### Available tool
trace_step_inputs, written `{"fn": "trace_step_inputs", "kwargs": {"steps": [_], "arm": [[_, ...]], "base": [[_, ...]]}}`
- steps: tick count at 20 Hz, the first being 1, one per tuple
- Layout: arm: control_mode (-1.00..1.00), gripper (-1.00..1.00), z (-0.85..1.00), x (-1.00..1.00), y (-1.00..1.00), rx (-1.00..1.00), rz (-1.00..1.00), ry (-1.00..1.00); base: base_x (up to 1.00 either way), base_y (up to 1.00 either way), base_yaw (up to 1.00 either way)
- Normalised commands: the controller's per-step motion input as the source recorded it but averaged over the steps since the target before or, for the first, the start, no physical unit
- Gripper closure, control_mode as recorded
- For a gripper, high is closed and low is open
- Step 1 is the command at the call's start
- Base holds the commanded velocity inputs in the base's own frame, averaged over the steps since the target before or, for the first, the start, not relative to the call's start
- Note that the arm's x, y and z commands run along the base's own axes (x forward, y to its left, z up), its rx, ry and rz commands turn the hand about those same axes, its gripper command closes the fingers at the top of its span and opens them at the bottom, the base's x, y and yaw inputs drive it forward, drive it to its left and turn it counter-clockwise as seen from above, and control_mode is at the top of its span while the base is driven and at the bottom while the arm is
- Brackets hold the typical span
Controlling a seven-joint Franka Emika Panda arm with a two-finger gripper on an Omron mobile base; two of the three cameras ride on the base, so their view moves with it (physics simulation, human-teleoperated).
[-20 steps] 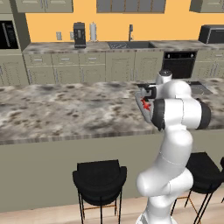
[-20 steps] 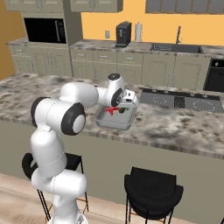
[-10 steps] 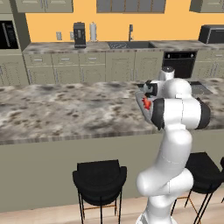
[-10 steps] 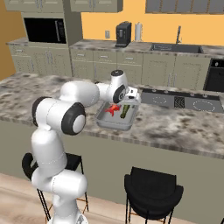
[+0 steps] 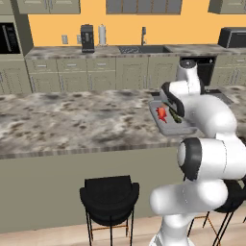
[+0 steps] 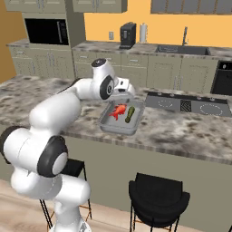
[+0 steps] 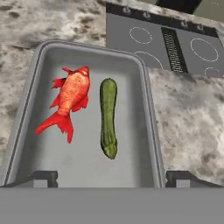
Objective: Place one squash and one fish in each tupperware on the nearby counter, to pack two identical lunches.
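A light-grey tupperware lies on the speckled island counter, also seen from the right base and left base. Inside it a red-orange fish lies beside a slim dark green squash, the two apart. My gripper hangs open above the tray's near end with nothing between its fingers. The yellow squash, the grey fish and the second tupperware are out of view.
A flat cooktop is set into the counter just beyond the tray. Black stools stand below the island's front edge. The back counter carries a coffee machine and a sink.
My hand has lifted slightly and drawn back from the tray, leaving the fish and the green squash lying inside. The tray has not moved.
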Motion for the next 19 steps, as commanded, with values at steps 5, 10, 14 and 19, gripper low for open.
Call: {"fn": "trace_step_inputs", "kwargs": {"steps": [5,10,14,19], "arm": [[-1.0,-1.0,0.81,-1.0,0.99,-0.28,0.0,-0.45],[-1.0,-1.0,0.86,-1.0,0.75,-0.21,0.0,-0.46],[-1.0,-1.0,0.4,-0.47,0.37,-0.11,0.0,-0.17],[-1.0,-1.0,0.0,0.0,0.0,0.0,0.0,0.0]], "base": [[0.0,0.0,0.0],[0.0,0.0,0.0],[0.0,0.0,0.0],[0.0,0.0,0.0]]}}
